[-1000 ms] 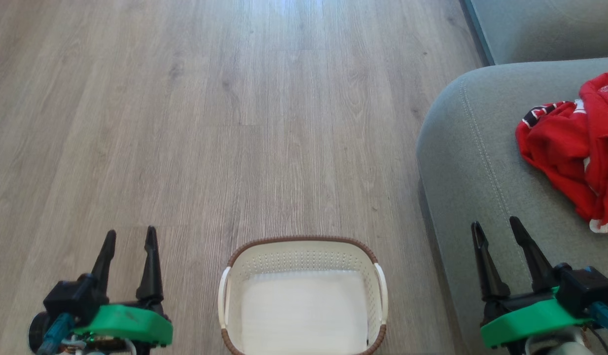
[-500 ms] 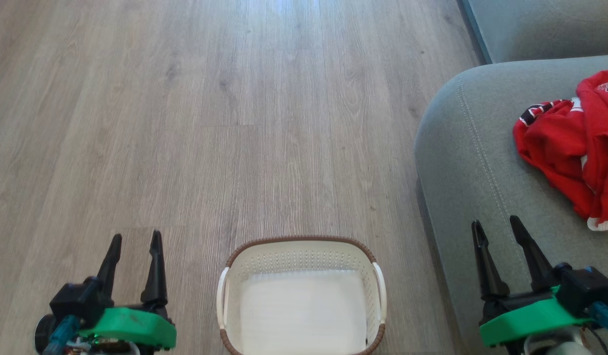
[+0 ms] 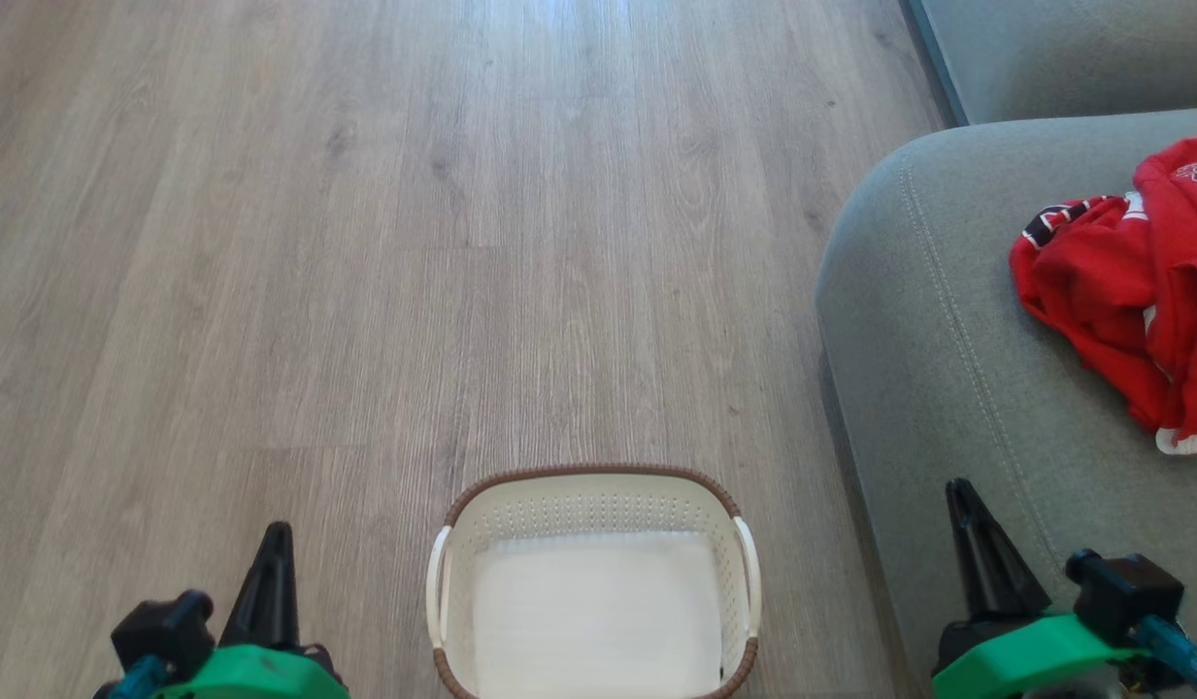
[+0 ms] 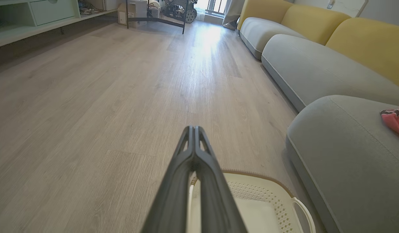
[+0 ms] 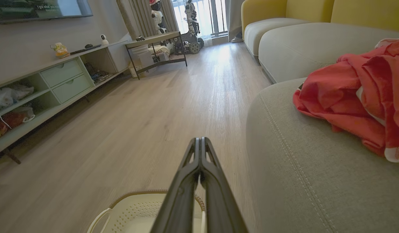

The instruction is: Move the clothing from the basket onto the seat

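Red clothing (image 3: 1132, 282) with white trim lies bunched on the grey-green seat (image 3: 938, 320) at the right; the right wrist view has the clothing (image 5: 354, 94) on the seat (image 5: 303, 168) too. The white basket (image 3: 593, 483) with a brown rim stands on the floor at bottom centre, only its flat white base inside. My left gripper (image 3: 276, 532) is shut at the lower left, left of the basket, holding nothing. My right gripper (image 3: 959, 488) is shut at the lower right, over the seat's front edge, short of the clothing. Both wrist views show the fingers pressed together, the left gripper (image 4: 193, 128) and the right gripper (image 5: 199, 139).
Wooden floor (image 3: 414, 243) stretches ahead and to the left. A second grey cushion (image 3: 1074, 53) lies beyond the seat, with yellow backrests (image 4: 364, 42) behind. A low shelf unit (image 5: 44, 90) and a black-framed table (image 5: 157, 48) line the far left wall.
Both grippers have gone from open to shut and have drawn back toward the bottom edge of the head view. Basket and clothing have not moved.
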### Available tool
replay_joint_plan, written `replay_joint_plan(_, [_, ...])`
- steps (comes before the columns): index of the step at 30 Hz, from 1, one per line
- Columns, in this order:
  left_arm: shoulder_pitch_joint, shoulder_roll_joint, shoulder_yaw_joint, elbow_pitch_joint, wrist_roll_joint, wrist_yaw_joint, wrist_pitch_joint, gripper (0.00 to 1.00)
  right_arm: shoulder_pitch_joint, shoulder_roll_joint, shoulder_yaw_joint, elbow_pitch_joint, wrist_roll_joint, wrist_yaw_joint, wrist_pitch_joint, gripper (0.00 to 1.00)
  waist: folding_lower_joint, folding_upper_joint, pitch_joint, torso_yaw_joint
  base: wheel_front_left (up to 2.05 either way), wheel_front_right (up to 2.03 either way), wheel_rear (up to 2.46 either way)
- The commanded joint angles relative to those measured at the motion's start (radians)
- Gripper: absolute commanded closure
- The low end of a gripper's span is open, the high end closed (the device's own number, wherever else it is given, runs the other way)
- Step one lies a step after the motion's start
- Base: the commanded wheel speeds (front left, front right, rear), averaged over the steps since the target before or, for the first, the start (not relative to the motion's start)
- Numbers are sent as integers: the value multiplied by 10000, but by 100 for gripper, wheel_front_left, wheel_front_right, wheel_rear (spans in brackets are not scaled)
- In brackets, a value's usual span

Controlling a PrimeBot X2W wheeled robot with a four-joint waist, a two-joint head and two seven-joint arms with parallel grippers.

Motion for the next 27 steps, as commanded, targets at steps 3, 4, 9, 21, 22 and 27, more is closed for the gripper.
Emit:
replay_joint_plan(3, [-424, 9, 138, -288, -459, -73, 106, 100, -295, -14, -97, -287, 494, 5, 81, 100, 0, -1, 3, 0, 0, 0, 0])
replay_joint_plan(4, [-438, 4, 153, -287, -564, -83, 133, 100, -315, -14, -104, -272, 607, 6, 104, 100, 0, -1, 4, -1, 0, 0, 0])
replay_joint_plan(9, [-505, -22, 231, -281, -1092, -135, 271, 100, -411, -9, -138, -203, 1169, 9, 221, 100, 0, -1, 7, -3, 0, 0, 0])
replay_joint_plan(21, [-679, -84, 423, -253, -2354, -261, 609, 100, -628, 17, -234, -53, 2499, 17, 509, 100, 0, -1, 14, -7, 0, 0, 0])
replay_joint_plan(22, [-694, -89, 439, -250, -2459, -271, 638, 100, -646, 20, -243, -41, 2609, 18, 534, 100, 0, -1, 14, -7, 0, 0, 0])
replay_joint_plan(27, [-768, -115, 521, -236, -2986, -323, 781, 100, -735, 36, -290, 20, 3159, 21, 660, 100, 0, -1, 17, -8, 0, 0, 0])
